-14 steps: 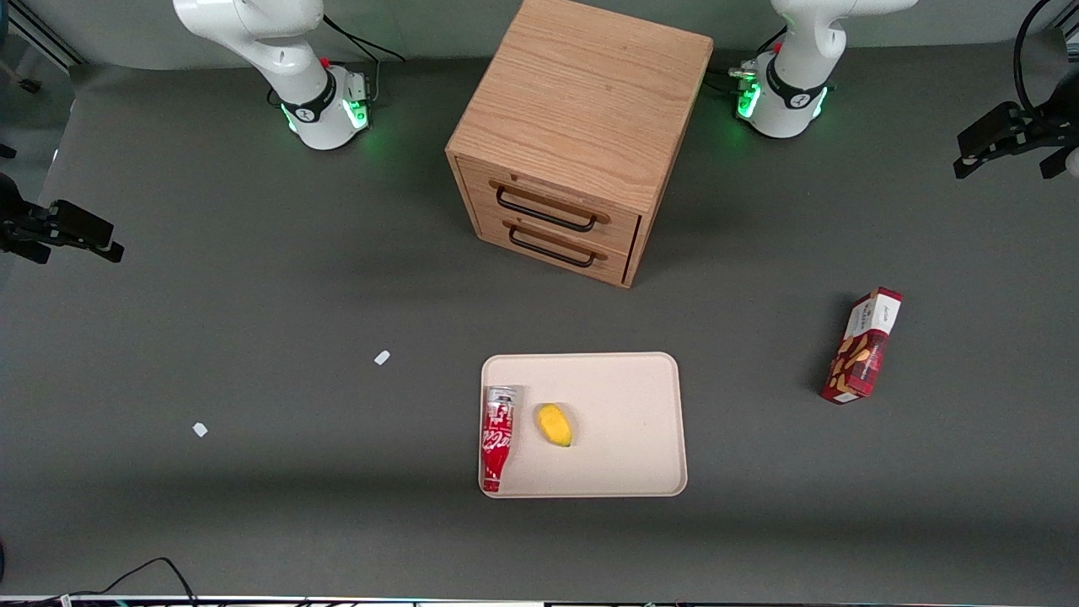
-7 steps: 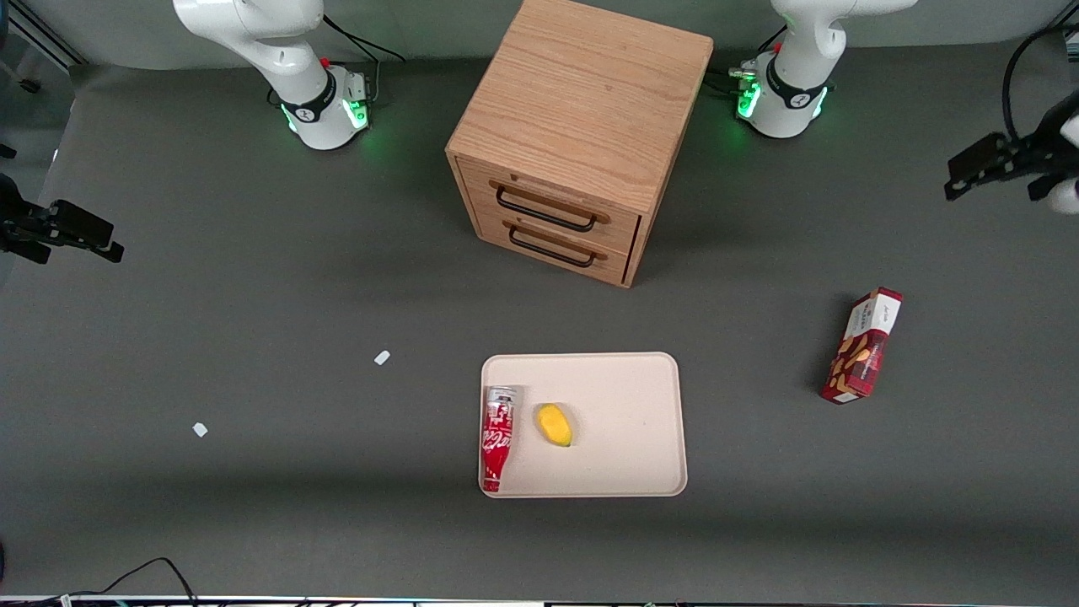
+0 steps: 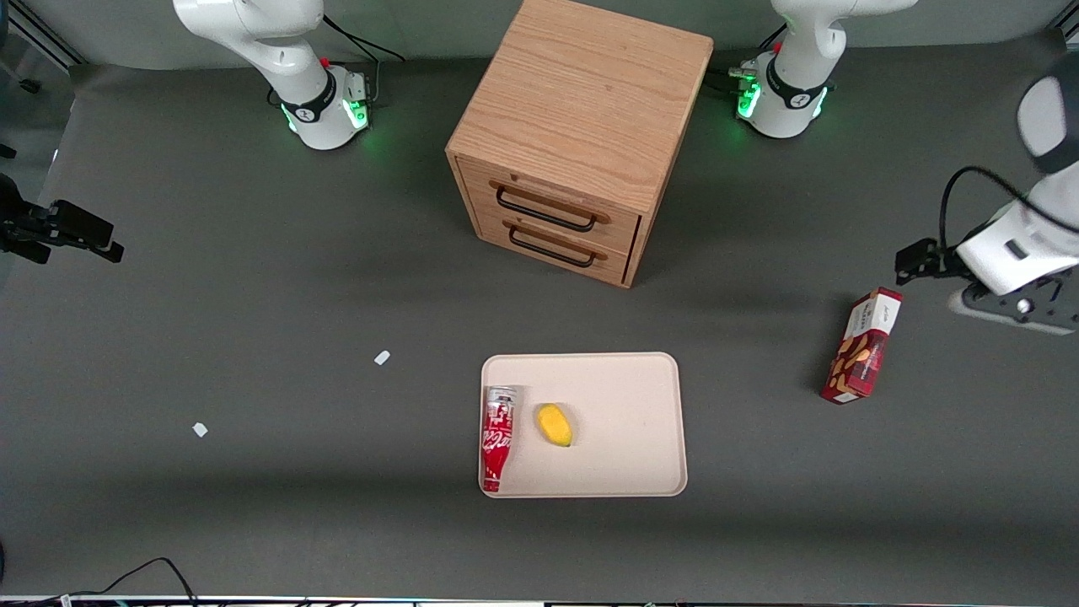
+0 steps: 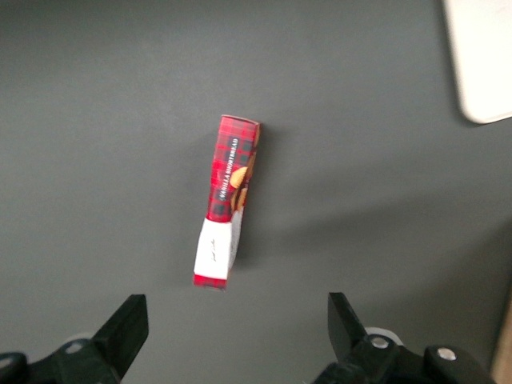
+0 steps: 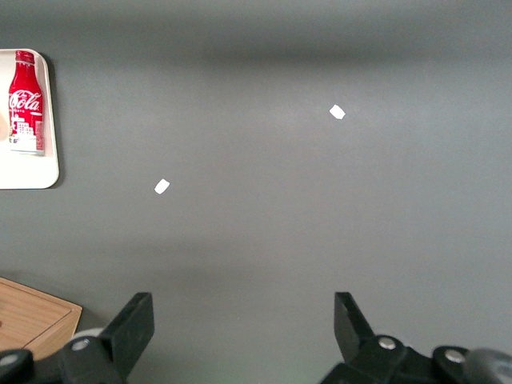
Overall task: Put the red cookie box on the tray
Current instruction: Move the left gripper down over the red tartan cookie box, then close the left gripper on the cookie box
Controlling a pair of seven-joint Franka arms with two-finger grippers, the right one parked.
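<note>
One dark grey table (image 3: 253, 295) fills nearly the whole front view, matte and faintly banded with soft shadows, with a pale wall strip along its farthest edge. On it, farthest from the front camera, stands the wooden two-drawer cabinet (image 3: 582, 135), its black handles facing that camera; its top corner is cut off by the frame. Nearer the camera lies the beige tray (image 3: 632, 421), flat with rounded corners; in the left wrist view only one corner of it (image 4: 480, 56) shows. On the tray lie a red-and-white cola bottle (image 3: 497, 437) along one short rim and, just beside it, a small yellow fruit-like object (image 3: 555, 425), too small to identify surely. The red cookie box (image 3: 862, 346) lies on the bare table toward the working arm's end, well apart from the tray, its white end panel pointing away from the front camera; the wrist view shows it (image 4: 226, 200) lying on a narrow side. The end effector (image 4: 234, 332) hangs above the table just past the box's white end, touching nothing, fingers spread wide; only their tips are visible, the rest cut off. Two small white scraps (image 3: 382, 357) lie toward the parked arm's end.
</note>
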